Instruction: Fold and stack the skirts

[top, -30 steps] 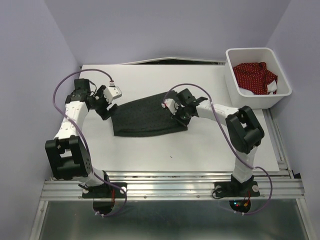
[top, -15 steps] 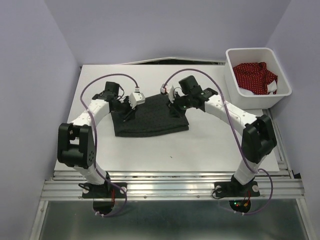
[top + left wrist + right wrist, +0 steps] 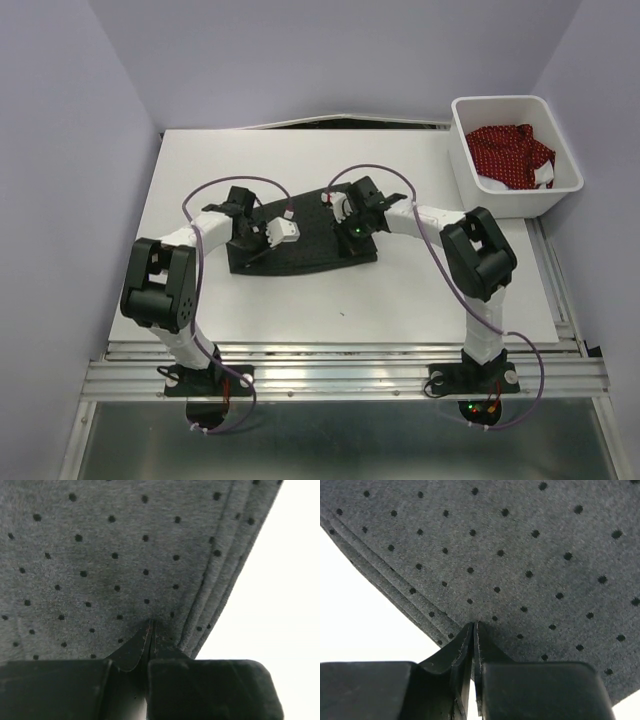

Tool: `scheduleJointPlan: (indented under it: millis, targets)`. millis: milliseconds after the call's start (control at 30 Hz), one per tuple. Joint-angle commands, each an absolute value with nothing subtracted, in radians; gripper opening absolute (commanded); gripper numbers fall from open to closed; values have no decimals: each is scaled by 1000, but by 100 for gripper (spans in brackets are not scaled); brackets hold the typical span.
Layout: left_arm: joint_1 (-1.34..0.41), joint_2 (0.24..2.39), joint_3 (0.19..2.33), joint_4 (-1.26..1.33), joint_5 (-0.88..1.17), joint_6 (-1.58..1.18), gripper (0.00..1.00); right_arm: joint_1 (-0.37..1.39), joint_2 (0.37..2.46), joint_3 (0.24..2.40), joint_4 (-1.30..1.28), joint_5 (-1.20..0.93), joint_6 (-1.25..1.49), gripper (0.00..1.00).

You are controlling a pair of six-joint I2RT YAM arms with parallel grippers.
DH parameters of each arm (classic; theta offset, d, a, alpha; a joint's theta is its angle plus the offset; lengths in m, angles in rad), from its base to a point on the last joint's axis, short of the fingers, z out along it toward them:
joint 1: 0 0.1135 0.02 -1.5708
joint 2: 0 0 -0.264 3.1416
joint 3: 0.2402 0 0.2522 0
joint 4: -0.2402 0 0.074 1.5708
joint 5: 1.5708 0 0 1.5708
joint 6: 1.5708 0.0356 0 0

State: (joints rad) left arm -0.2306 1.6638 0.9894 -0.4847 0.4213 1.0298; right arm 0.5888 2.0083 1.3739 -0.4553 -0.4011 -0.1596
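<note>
The dark charcoal skirt (image 3: 310, 250), dotted black, lies folded in layers on the white table (image 3: 300, 310). My left gripper (image 3: 252, 244) is down on its left part. In the left wrist view that gripper (image 3: 151, 623) is shut, its tips pressing on the cloth (image 3: 100, 555) beside the layered edge. My right gripper (image 3: 352, 232) is on the skirt's right part. It (image 3: 475, 624) is likewise shut, tips resting on the cloth (image 3: 520, 545) close to the stacked edges. The red dotted skirt (image 3: 512, 150) lies crumpled in the bin, with a bit of the white skirt (image 3: 544, 178) under it.
The white rectangular bin (image 3: 500, 101) stands at the table's far right corner. Purple walls close in the left, back and right. A metal rail (image 3: 340, 375) with both arm bases runs along the near edge.
Both arms swung inward onto the dark skirt. The left gripper went from open beside the skirt's left edge to shut on it; the right moved along the skirt and shut again.
</note>
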Motion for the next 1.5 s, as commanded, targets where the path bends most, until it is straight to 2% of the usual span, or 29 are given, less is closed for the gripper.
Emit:
scheduleJointPlan:
  millis: [0, 133, 167, 233, 300, 333, 367, 400, 500, 567, 733, 900, 1067, 1167, 1233, 1267, 1367, 1467]
  targets:
    - [-241, 1594, 968, -551, 412, 1066, 7, 592, 2006, 1313, -448, -321, -256, 10]
    - [-241, 1416, 928, -505, 515, 1052, 45, 548, 2013, 1301, -448, -170, -423, 10]
    - [-241, 1313, 896, -468, 537, 1010, 60, 528, 2031, 1339, -448, -149, -489, 11]
    - [-241, 1217, 868, -361, 535, 962, 73, 488, 2058, 1383, -436, -98, -576, 12]
    - [-239, 1102, 839, -309, 506, 928, 84, 473, 2072, 1423, -384, -42, -670, 16]
    - [-239, 1068, 809, -251, 480, 911, 94, 472, 2072, 1436, -359, -20, -684, 18]
    - [-239, 1018, 792, -227, 427, 907, 98, 463, 2074, 1456, -339, -3, -677, 22]
    - [-233, 999, 755, -209, 402, 914, 98, 463, 2072, 1520, -341, -5, -660, 25]
    - [-200, 976, 718, -164, 379, 952, 99, 463, 2046, 1606, -362, -121, -539, 51]
    - [-154, 974, 687, -164, 403, 1041, 98, 472, 2034, 1698, -411, -264, -474, 59]
    - [-130, 924, 565, -158, 518, 1392, 98, 528, 2037, 1744, -436, -451, -284, 61]
    - [-132, 1001, 523, -196, 571, 1706, 85, 549, 2123, 1785, -400, -597, -123, 57]
    - [-133, 1080, 427, -13, 532, 1801, 84, 578, 2175, 1789, -370, -676, -32, 54]
    - [-129, 1135, 448, 64, 561, 1682, 84, 618, 2145, 1721, -292, -651, -3, 55]
    - [-75, 1138, 540, 25, 629, 1472, 84, 652, 2080, 1632, -236, -565, 70, 56]
    - [-49, 1126, 569, 17, 688, 1380, 85, 688, 2065, 1618, -220, -460, 102, 53]
    - [82, 1071, 646, 0, 750, 1040, 85, 739, 2031, 1602, -241, -292, 152, 51]
    - [228, 997, 684, -58, 791, 819, 87, 813, 2016, 1597, -255, -137, 134, 49]
